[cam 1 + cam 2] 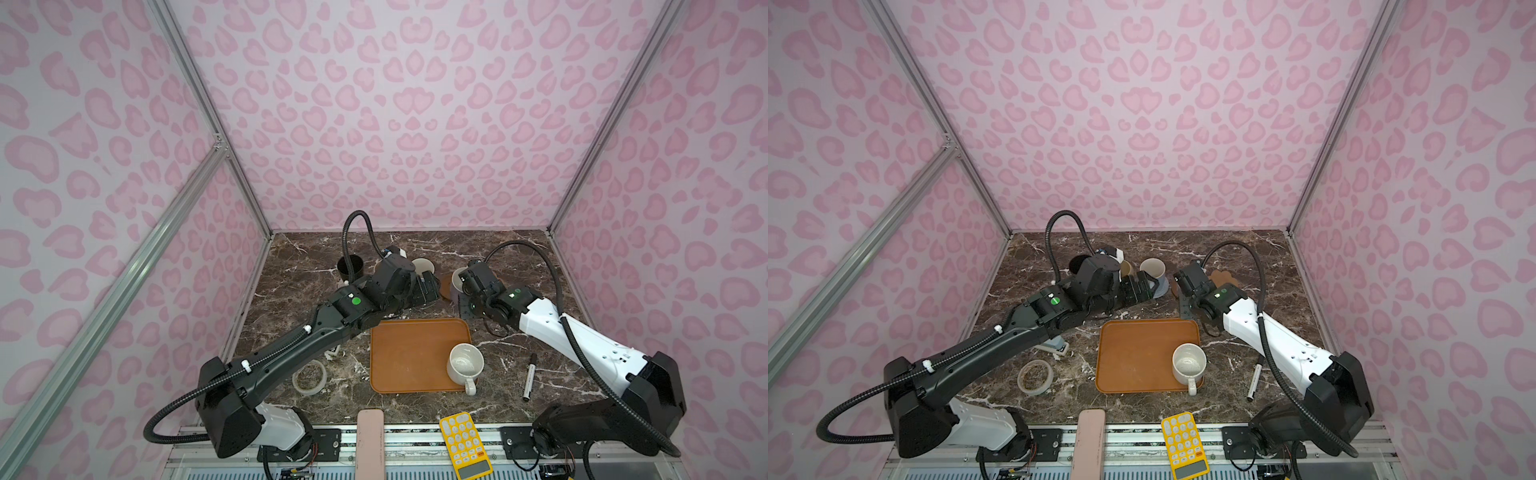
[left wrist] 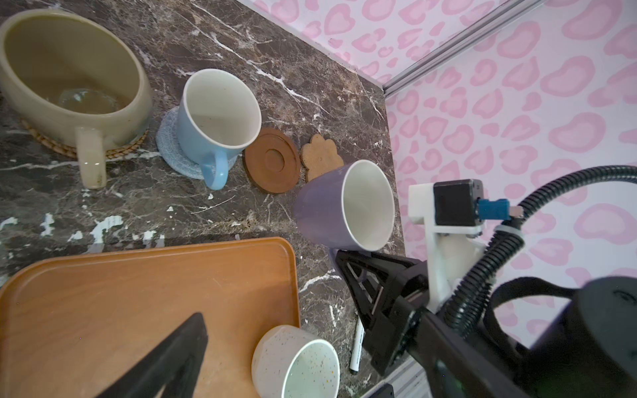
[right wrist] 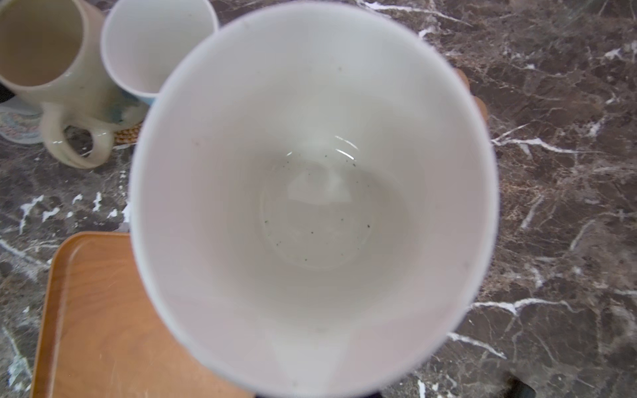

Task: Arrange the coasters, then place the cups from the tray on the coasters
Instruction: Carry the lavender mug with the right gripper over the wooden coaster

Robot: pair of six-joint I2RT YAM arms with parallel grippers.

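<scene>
My right gripper (image 1: 463,301) is shut on the lavender cup (image 2: 331,210), gripping low by its handle. It holds the cup tilted well above the table beside the tan paw-shaped coaster (image 2: 322,156) and the bare brown disc coaster (image 2: 272,160). The cup's white inside fills the right wrist view (image 3: 310,189). The cream-yellow cup (image 2: 69,69) stands on the rattan coaster (image 2: 120,150). On the blue crocheted coaster (image 2: 169,144) stands the light blue cup (image 2: 213,113). The black cup (image 1: 349,268) stands far left. A speckled white cup (image 1: 464,363) sits on the tray (image 1: 407,357). My left gripper (image 1: 430,286) hangs open and empty beyond the tray.
A translucent tape ring (image 1: 309,376) lies left of the tray and a marker pen (image 1: 530,376) lies right of it. A yellow calculator (image 1: 465,444) and a pink bar (image 1: 370,440) sit at the front edge. Pink patterned walls enclose three sides.
</scene>
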